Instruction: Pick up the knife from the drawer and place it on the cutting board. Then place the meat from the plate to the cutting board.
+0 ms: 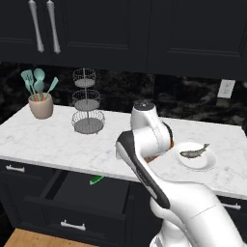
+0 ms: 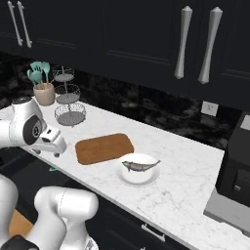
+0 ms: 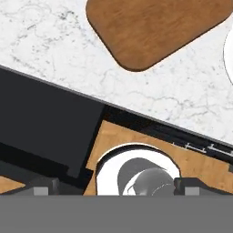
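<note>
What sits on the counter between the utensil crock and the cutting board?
The tiered wire basket stand sits between the utensil crock and the cutting board, as the right base view shows.

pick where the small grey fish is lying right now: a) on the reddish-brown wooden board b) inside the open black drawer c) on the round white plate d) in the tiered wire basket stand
c: the small grey fish lies on the round white plate, beside the bare reddish-brown wooden cutting board on the marble counter.
</note>
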Controlling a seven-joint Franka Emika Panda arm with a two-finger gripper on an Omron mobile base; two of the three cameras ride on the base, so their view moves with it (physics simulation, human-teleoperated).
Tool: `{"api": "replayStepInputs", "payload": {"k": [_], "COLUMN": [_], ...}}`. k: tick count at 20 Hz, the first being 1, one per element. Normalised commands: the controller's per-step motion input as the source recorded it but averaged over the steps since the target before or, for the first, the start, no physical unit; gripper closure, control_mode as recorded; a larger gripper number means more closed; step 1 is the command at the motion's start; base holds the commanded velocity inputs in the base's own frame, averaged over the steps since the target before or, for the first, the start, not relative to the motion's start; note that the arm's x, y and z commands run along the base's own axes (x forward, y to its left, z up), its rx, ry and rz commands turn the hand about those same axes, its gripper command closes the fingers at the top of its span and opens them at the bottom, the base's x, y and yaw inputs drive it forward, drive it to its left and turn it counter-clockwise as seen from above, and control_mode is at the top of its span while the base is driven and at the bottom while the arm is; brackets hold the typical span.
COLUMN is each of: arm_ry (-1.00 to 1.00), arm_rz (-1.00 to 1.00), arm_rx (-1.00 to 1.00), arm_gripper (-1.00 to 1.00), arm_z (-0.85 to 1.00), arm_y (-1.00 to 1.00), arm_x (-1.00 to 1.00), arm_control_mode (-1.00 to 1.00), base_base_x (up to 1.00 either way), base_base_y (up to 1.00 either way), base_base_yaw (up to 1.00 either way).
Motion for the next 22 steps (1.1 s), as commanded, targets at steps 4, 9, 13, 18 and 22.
{"api": "replayStepInputs", "payload": {"k": [4, 9, 13, 18, 22], "arm_ry": [0.02, 0.07, 0.17, 0.15, 0.08], "arm_rz": [-0.21, -0.11, -0.01, 0.00, 0.00], "arm_rx": [0.00, 0.02, 0.01, 0.00, 0.00], "arm_gripper": [-1.00, -1.00, -1.00, -1.00, -1.00], "arm_z": [-0.64, -0.58, -0.39, -0.31, -0.40], "arm_y": [0.71, 0.71, 0.35, 0.16, 0.35], "arm_x": [0.00, 0.19, 0.06, 0.03, 0.07], "arm_control_mode": [-1.00, -1.00, -1.00, -1.00, -1.00], "base_base_x": [0.00, 0.00, 0.00, 0.00, 0.00], "base_base_y": [0.00, 0.00, 0.00, 0.00, 0.00], "base_base_yaw": [0.00, 0.00, 0.00, 0.00, 0.00]}}
